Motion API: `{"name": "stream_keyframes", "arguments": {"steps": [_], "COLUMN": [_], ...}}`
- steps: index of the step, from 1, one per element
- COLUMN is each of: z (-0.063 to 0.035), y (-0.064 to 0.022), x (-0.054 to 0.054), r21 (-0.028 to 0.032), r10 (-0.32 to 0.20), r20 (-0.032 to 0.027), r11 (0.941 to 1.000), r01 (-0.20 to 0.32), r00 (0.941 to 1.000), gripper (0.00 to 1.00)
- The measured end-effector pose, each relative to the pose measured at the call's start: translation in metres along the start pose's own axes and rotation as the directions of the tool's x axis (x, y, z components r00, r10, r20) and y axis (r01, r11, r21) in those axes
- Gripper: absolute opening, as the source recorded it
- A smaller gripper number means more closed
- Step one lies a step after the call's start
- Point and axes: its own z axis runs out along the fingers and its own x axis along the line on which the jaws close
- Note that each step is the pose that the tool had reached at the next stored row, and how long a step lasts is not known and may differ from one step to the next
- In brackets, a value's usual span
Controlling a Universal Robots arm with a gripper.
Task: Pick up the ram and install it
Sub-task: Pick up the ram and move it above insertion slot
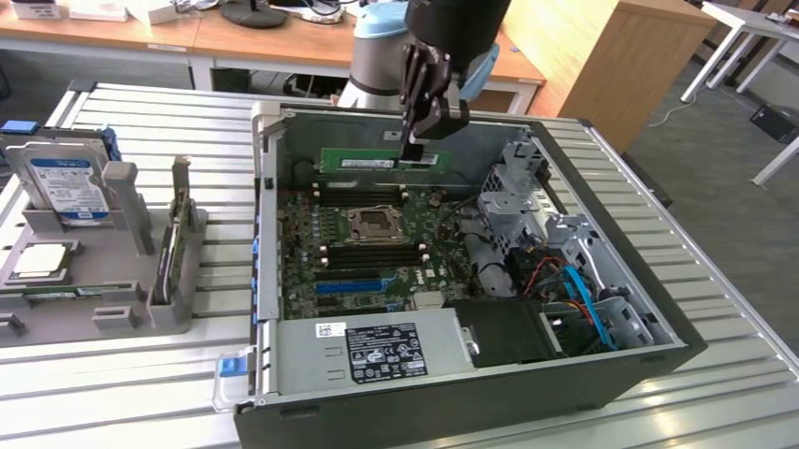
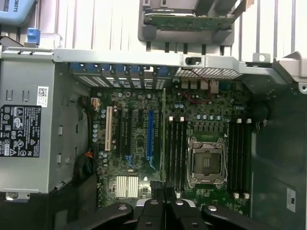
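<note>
Exterior view: the end effector (image 1: 416,148) is clamped nearly shut on the ram (image 1: 374,161), pinching the green stick by its top edge, toward the exterior view's right. The ram hangs level inside the open computer case (image 1: 268,243), above the motherboard (image 1: 362,271) near the far wall. So the pickup is done, and by my read the seating is left. The hard drive (image 1: 69,187) sits in its grey holder (image 1: 125,313), well apart.

Wrist view: the ram (image 2: 164,129) shows edge-on, a thin green line running out from the end effector (image 2: 165,199), over the memory slots (image 2: 175,148) just beside the CPU socket (image 2: 207,163). Whether it touches a slot, I cannot tell.
</note>
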Motion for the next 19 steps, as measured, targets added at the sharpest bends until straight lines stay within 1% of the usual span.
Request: {"name": "stream_keyframes", "arguments": {"steps": [6,10,13,19], "z": [0.0019,0.0029,0.0032,0.0040], "y": [-0.0004,-0.0006,-0.0007,-0.0007], "x": [-0.018,-0.025,-0.028,-0.028], "r21": [0.0001,0.0001,0.0001,0.0002], "r10": [0.001,0.001,0.001,0.001], "r20": [-0.0006,-0.0007,-0.0007,-0.0004], "r11": [1.0000,1.0000,1.0000,1.0000], "r01": [-0.001,-0.001,-0.001,-0.001], "r00": [1.0000,1.0000,1.0000,1.0000], "gripper": [0.12,0.12,0.12,0.12]}}
